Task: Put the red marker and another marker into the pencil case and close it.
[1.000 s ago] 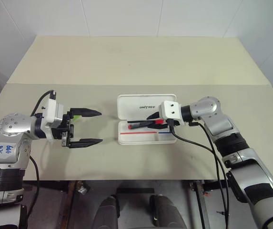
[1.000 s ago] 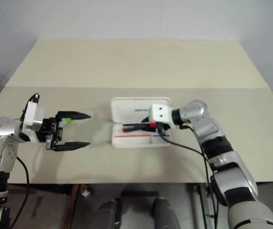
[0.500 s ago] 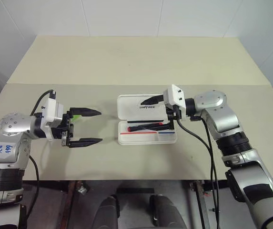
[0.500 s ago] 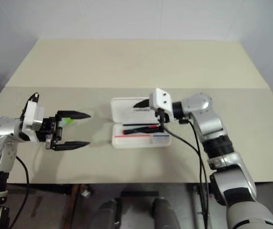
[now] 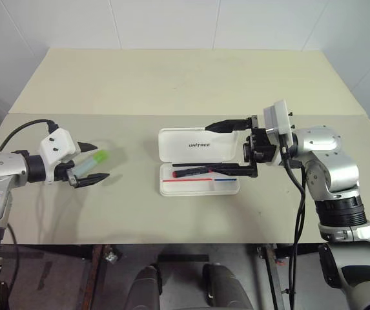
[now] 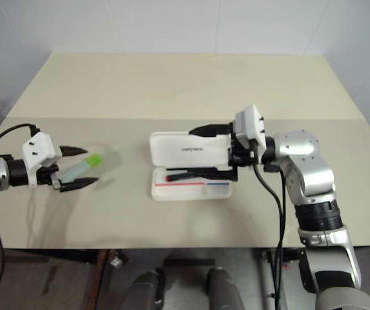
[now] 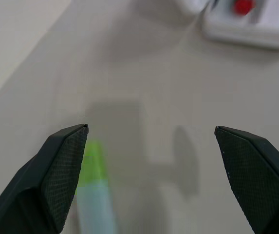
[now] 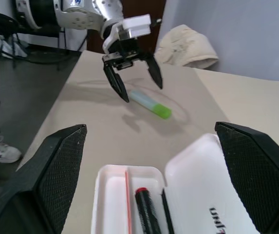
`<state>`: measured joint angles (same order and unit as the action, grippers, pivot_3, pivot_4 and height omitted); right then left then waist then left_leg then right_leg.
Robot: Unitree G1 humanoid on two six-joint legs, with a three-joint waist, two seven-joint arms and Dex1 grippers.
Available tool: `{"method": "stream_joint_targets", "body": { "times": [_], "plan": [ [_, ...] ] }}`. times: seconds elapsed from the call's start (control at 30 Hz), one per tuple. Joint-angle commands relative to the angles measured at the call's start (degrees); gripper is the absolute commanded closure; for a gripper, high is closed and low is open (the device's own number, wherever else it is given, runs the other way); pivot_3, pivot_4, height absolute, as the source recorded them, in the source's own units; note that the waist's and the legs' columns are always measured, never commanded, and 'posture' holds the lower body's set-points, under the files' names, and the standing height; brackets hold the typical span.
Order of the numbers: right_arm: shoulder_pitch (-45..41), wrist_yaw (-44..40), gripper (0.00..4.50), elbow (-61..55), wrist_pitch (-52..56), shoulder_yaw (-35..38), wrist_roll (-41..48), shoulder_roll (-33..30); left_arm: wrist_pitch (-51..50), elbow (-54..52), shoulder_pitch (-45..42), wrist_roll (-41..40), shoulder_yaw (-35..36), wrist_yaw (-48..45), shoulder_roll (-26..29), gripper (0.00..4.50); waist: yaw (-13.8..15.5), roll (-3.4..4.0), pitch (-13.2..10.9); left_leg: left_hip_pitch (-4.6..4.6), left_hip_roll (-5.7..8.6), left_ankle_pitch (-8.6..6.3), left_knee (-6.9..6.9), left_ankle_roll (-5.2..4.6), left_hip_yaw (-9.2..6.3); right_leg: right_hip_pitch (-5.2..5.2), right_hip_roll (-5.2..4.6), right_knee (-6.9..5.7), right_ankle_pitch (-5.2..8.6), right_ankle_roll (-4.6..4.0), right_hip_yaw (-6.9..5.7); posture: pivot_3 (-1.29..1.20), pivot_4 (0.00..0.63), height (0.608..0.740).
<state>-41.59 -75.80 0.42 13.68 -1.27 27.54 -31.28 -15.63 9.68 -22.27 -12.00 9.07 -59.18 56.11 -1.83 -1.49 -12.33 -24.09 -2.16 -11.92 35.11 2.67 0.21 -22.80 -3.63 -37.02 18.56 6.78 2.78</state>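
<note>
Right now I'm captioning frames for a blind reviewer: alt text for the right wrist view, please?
An open white pencil case holds the red marker. Beyond it, the open left tool hangs over the green marker lying on the beige table.

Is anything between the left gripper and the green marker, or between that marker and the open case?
Nothing visible. The left gripper, jaws open, already brackets the green marker, and only bare table separates it from the pencil case. The right gripper hovers over the case.
</note>
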Motion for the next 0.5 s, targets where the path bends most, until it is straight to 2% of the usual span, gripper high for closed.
{"method": "stream_joint_targets", "body": {
  "times": [0.03, 0.23, 0.5],
  "plan": [
    [-0.41, 1.23, 0.03, -2.48, -0.69, 3.43, 2.14, -1.33, -1.49, 4.08, -1.54, 2.25, 1.11, 2.28, 2.59, 0.00, 0.01, 0.00, 0.00, 0.00, -0.01, 0.00, 0.00, 0.00, 0.00, -0.01, 0.01, 0.00, 0.00, 0.00, 0.00, 0.00, 0.150, 0.740],
    [0.72, 2.27, 0.03, -5.42, 0.82, 3.78, 3.64, -2.48, -0.80, 13.52, -7.00, 5.17, -2.20, 0.94, 3.47, 0.00, 0.24, -0.02, 0.01, -0.02, 0.00, 0.00, 0.00, 0.00, 0.01, -0.02, -0.01, 0.01, 0.00, 0.00, -0.02, 0.00, 0.150, 0.740],
    [2.44, 4.81, 0.03, -8.58, 2.30, 3.92, 4.47, -3.25, 1.28, 27.39, -15.96, 9.40, -8.79, -2.26, 0.78, 0.00, 0.24, -0.04, 0.02, -0.04, 0.02, 0.00, 0.00, 0.00, 0.03, -0.02, 0.00, 0.01, 0.00, 0.00, -0.02, 0.00, 0.150, 0.740]
  ]
}}
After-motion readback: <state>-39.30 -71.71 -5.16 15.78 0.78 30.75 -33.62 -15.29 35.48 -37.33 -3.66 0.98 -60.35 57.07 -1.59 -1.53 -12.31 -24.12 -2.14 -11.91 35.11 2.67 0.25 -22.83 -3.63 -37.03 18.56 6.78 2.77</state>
